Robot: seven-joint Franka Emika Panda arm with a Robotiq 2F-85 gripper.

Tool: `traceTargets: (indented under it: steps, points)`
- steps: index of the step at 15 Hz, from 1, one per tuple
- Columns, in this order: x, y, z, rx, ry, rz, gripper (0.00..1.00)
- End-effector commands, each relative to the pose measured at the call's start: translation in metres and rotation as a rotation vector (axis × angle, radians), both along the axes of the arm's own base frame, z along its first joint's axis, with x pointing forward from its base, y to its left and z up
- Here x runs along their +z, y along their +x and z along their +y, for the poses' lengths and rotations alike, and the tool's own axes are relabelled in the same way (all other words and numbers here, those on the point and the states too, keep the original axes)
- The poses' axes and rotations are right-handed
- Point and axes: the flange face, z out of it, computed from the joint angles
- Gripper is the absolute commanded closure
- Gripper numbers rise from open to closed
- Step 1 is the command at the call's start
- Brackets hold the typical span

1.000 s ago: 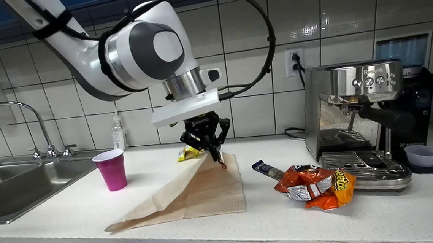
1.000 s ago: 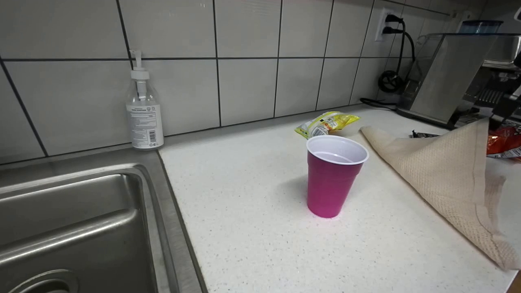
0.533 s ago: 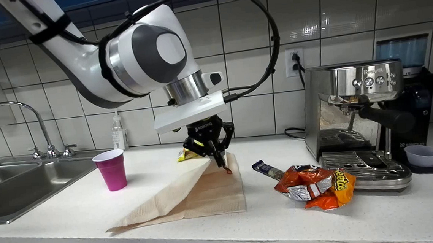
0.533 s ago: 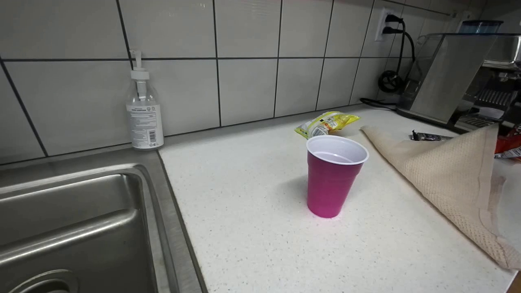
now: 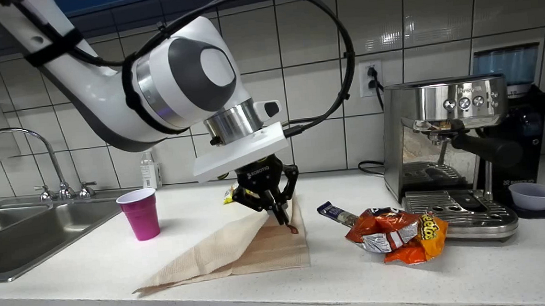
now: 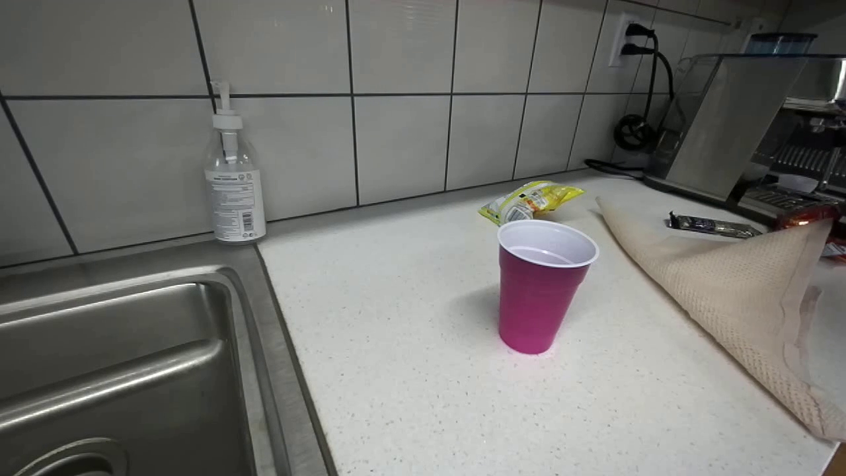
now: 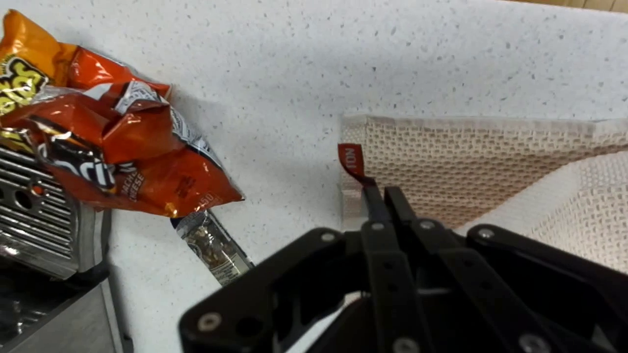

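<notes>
Arm (image 5: 181, 78) in glossy white shell and grey caps slopes down from high on the left in an exterior view, bends at its thick joint and angles a silver wrist (image 5: 234, 122) toward the tabletop (image 5: 206, 301). The black fingers (image 7: 375, 203) point steeply down, leaning slightly right, and are pressed together with a small red tag (image 7: 351, 159) pinched at their tips, pale lettering showing; whether any cloth is caught along with it, I can't tell. Right below them the beige cloth (image 5: 260, 254), a coarse open weave with a flat hem, lies on the speckled white surface, one side folded up in a slanting peak near the fingers. To its right are crinkled snack bags (image 5: 378, 227) in shiny red and orange foil, and just beside those a slim wrapped bar (image 5: 336, 213). On the cloth's other side a tapered pink plastic cup (image 6: 542, 297) stands upright, white inside. Farther off come a boxy, mirror-bright steel coffee machine (image 5: 430, 151), a puffy yellow packet (image 6: 535, 200), and a clear pump bottle (image 6: 234, 198) by the steel sink (image 6: 274, 370), backed by smooth pale tiles (image 6: 396, 139).
</notes>
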Motion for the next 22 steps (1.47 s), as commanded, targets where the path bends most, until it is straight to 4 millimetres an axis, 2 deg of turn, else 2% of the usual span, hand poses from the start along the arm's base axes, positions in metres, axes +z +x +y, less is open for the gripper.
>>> traceTargets:
  steps: [1,15,22]
  points:
    - [-0.004,-0.006,-0.003,-0.012,-0.032,-0.005,0.99]
    - [-0.043,0.000,0.001,-0.053,-0.154,0.037,0.99]
    - [-0.056,0.003,0.001,-0.115,-0.135,0.044,0.99]
